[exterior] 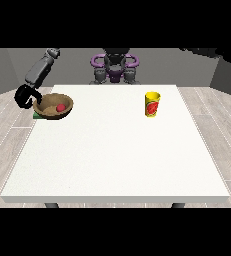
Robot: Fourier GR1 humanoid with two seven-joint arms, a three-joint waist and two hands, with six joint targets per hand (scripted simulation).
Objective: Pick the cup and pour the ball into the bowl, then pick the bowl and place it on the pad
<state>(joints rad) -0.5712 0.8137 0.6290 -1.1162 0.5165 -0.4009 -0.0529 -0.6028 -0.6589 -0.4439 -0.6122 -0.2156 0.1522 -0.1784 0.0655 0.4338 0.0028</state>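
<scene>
A white table (117, 160) spans the view. At its far left edge a wooden bowl (51, 111) sits tilted on a green pad (36, 116), mouth facing up, a red ball (60, 107) inside. The hand at the view's left (24, 96) curls round the bowl's rim. A yellow cup (152, 104) stands upright, well apart at the right.
</scene>
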